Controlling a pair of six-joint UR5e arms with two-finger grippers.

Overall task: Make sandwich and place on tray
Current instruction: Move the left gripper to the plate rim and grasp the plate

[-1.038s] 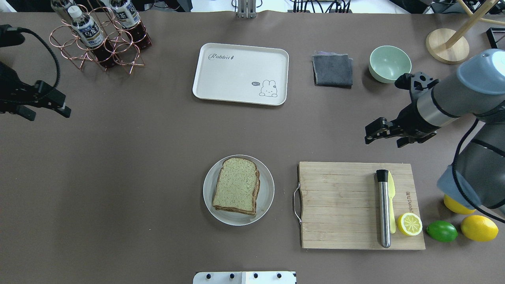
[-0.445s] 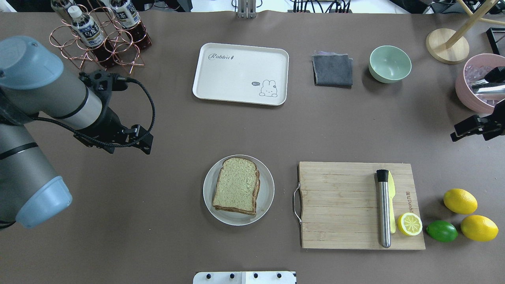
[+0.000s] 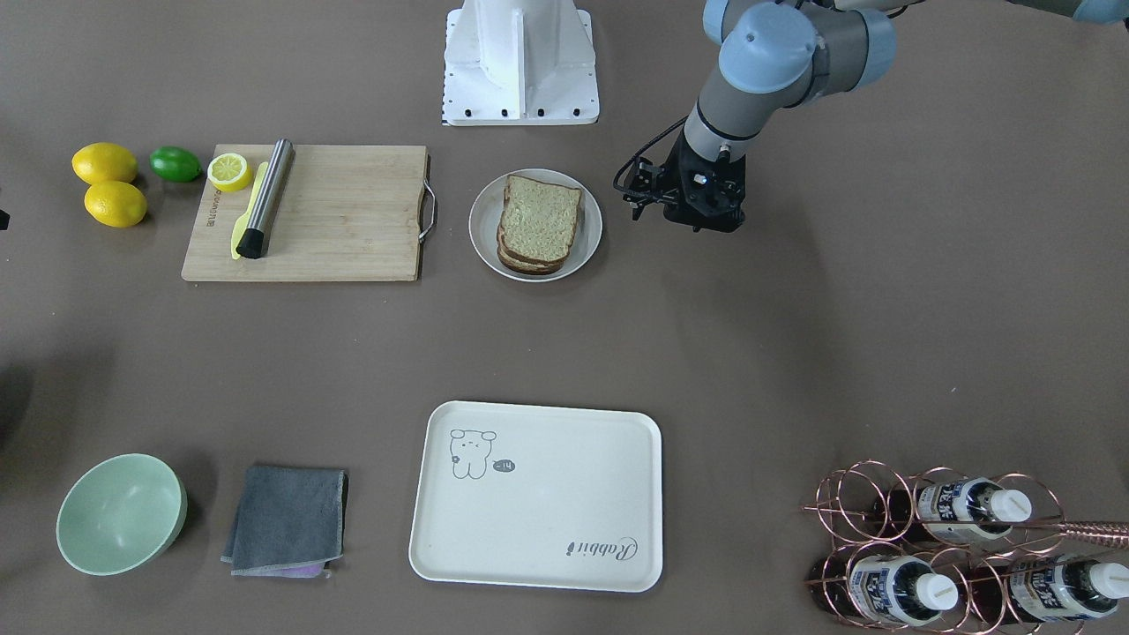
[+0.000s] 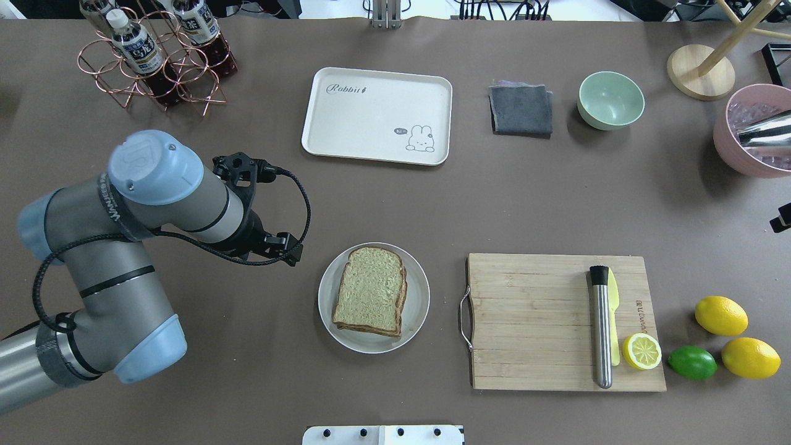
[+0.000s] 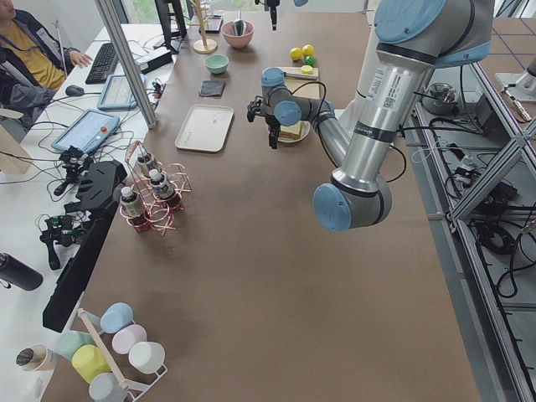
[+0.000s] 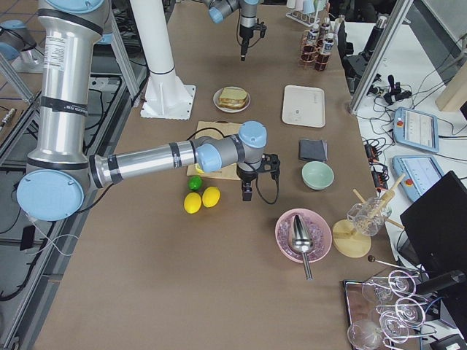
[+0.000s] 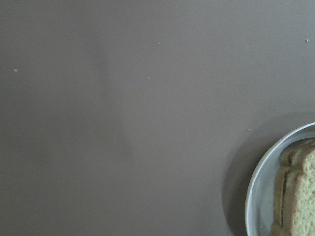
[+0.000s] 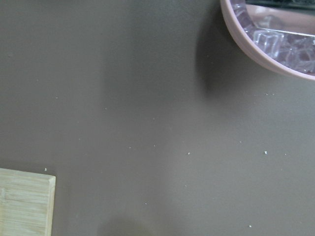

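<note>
Sandwich [image 4: 371,290] sits on the plate [image 4: 421,296]; my left end effector [image 4: 288,251] hangs beside it; its fingers are parted.

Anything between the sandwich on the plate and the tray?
Nothing visible. Only bare tabletop lies between the sandwich on its plate and the tray. The grey cloth and the bottle rack sit off to the sides, clear of a straight line.

Beside left end effector [image 4: 279,248]: plate [image 4: 421,309] with sandwich [image 4: 371,290] stands just on its inner side.
Ahead of it: open surface [image 4: 259,198] up to the tray [image 4: 377,114].
Ahead, outward: bottle rack [image 4: 154,68], well apart.
Past the plate: cutting board [image 4: 531,321].
</note>
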